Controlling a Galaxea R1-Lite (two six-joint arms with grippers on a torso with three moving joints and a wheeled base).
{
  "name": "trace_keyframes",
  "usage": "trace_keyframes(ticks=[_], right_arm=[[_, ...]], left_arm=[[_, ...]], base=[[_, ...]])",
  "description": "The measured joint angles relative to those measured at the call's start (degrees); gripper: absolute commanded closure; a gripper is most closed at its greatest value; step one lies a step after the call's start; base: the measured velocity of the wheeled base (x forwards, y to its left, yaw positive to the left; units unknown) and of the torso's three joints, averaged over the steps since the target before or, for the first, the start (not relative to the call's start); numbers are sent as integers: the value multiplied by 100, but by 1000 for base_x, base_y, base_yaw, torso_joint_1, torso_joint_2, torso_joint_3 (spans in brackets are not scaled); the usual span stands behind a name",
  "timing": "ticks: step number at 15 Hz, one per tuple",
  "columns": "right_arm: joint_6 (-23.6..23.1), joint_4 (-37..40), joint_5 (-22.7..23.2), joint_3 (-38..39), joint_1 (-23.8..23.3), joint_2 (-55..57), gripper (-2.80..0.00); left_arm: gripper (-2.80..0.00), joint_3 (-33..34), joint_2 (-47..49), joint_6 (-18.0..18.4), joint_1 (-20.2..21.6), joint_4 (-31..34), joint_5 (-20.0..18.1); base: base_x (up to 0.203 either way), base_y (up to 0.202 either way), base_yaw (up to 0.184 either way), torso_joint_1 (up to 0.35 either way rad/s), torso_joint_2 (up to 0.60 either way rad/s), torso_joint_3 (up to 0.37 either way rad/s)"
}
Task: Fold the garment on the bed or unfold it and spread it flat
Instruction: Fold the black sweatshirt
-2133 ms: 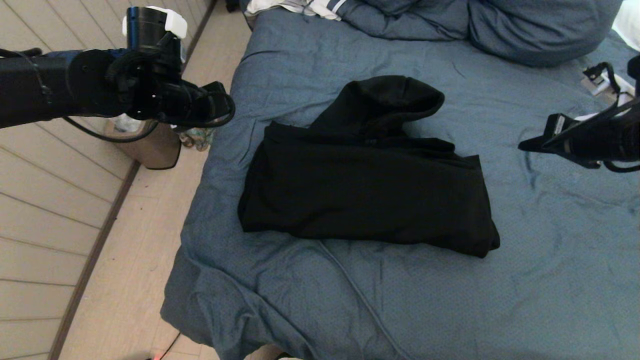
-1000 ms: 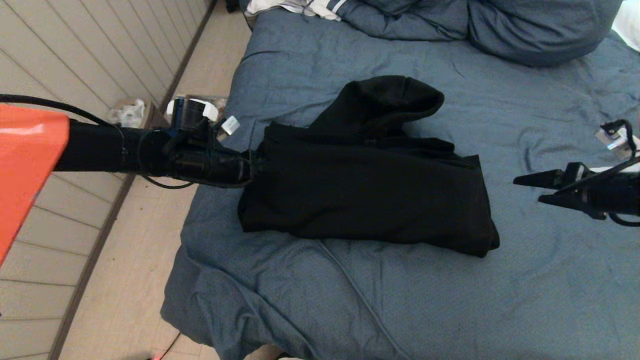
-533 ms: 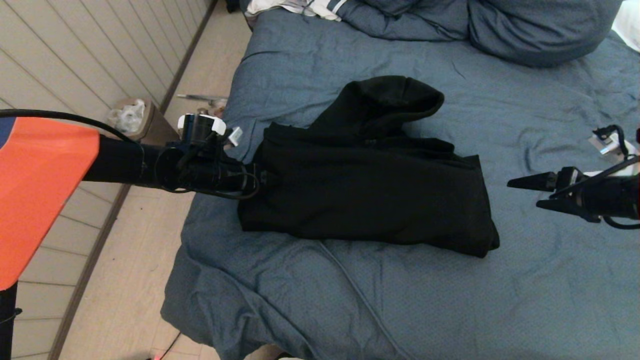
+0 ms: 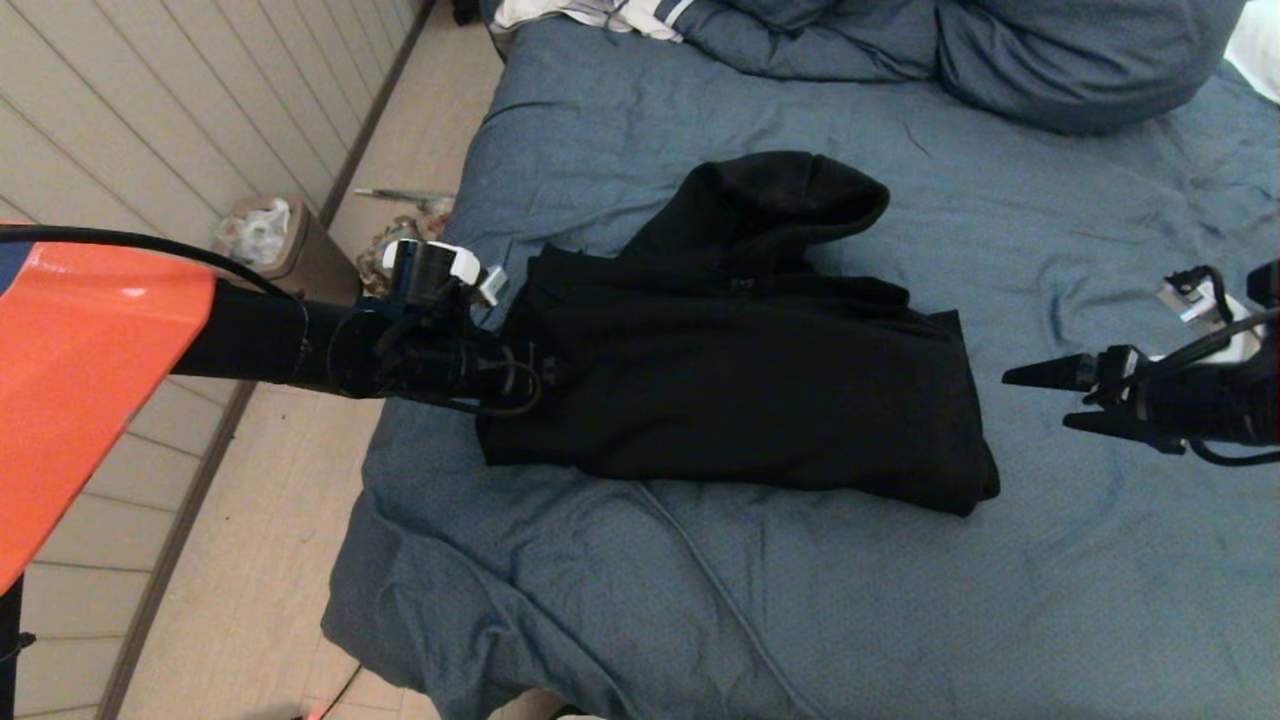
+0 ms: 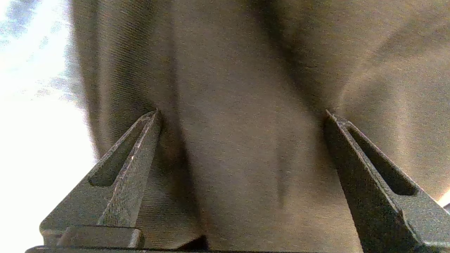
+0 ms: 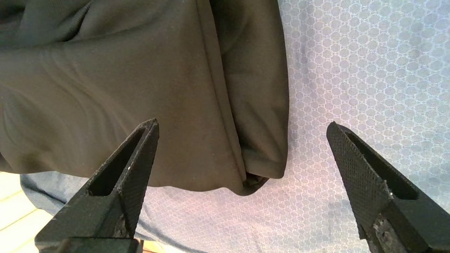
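Note:
The black garment (image 4: 730, 380) lies folded in a rough rectangle on the blue bed (image 4: 900, 600), with its hood (image 4: 780, 200) sticking out on the far side. My left gripper (image 4: 545, 372) is at the garment's left edge. In the left wrist view it (image 5: 242, 114) is open, its fingertips (image 5: 154, 119) against the dark fabric (image 5: 246, 70). My right gripper (image 4: 1035, 397) hovers open a short way off the garment's right edge. The right wrist view shows it (image 6: 242, 124) wide apart over the garment's corner (image 6: 260, 165) and the duvet (image 6: 351, 70), holding nothing.
Blue pillows (image 4: 1050, 60) and a white striped cloth (image 4: 600, 15) lie at the head of the bed. A small bin (image 4: 280, 250) stands on the wooden floor by the bed's left edge. An orange part of my left arm (image 4: 80, 400) fills the left foreground.
My left arm came down from over the floor to the garment's left edge and crept right. The right gripper lowered and slid left toward the garment. Both sets of fingers spread wider.

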Motion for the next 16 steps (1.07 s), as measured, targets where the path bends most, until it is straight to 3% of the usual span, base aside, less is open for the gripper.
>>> trace_keyframes(ticks=[5,13,14,16], right_arm=[[0,0,-5,6,0,72,-280],[0,1,-2,21,-4,52,-280],[0,1,0,23,-9,46,-280],[0,1,1,32,-9,42,-280]], left_arm=[[-280,277,-146,-5,-364,-10,91],[-280,366,-146,-1,-421,-292,245],[0,387,-139,4,-421,-389,279],[0,403,-116,11,-421,-431,418]], base=[[0,0,0,0,0,0],[0,0,0,0,0,0],[0,0,0,0,0,0],[0,0,0,0,0,0]])
